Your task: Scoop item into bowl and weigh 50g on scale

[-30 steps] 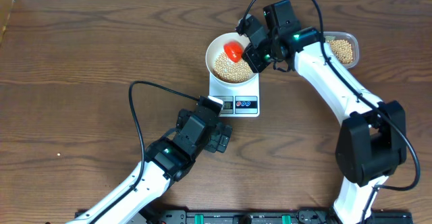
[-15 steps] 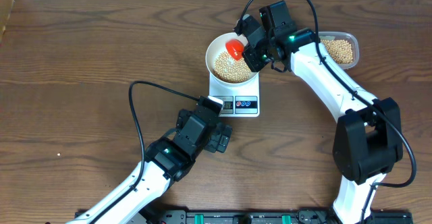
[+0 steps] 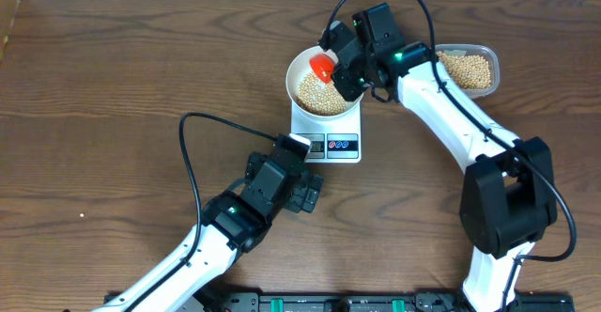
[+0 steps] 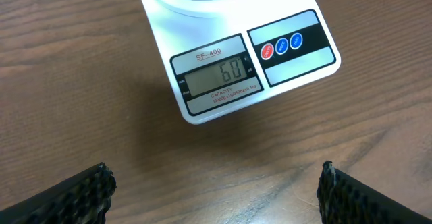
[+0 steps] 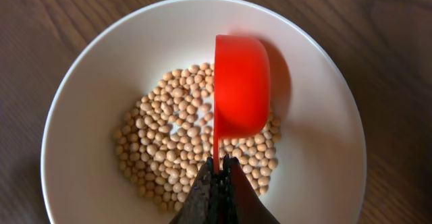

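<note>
Left gripper [image 3: 299, 192] sat wide open, holding nothing, above bare table [image 3: 113, 96] just short of the one scale [image 4: 250, 62], which read "60", labelled "SF-400". On it, one bowl [image 5: 88, 82] of beans [image 5: 169, 143]; right gripper [image 5: 217, 166] was clamped on one red scoop [image 5: 239, 86] above them. One tub [image 3: 470, 68] sat beyond.

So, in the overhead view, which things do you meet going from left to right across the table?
Open left hand → small white rectangular digital scale with round white bowl of tan beans on it → clear plastic tub holding more beans.
</note>
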Controlling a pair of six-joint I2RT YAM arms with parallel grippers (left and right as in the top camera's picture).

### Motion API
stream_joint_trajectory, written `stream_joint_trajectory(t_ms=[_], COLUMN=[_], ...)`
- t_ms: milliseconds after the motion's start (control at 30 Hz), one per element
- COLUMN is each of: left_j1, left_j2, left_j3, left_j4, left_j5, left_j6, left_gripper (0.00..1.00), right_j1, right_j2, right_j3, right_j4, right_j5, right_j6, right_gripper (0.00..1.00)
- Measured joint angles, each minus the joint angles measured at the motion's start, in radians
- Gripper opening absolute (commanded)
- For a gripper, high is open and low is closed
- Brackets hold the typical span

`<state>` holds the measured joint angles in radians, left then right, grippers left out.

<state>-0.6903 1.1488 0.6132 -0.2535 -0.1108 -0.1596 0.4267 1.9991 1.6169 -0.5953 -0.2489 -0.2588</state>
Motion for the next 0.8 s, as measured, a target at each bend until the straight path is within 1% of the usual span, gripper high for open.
stream_joint_trajectory(t_ms=[400,800], left_j1=[0.000,0.000], left_j2=[0.000,0.000], left_j3=[0.000,0.000], left_j4=[0.000,0.000], left_j5=[0.000,0.000], left_j6=[0.000,0.000], left_gripper=[0.98,0.98], right_j1=[0.027,0.039], right_j2=[0.017,0.018], right_j3=[0.000,0.000], right_j4=[0.010,-0.023], right_j5=[0.003,-0.006], right_j6=[-0.008,-0.011], right_gripper=[0.01,0.01])
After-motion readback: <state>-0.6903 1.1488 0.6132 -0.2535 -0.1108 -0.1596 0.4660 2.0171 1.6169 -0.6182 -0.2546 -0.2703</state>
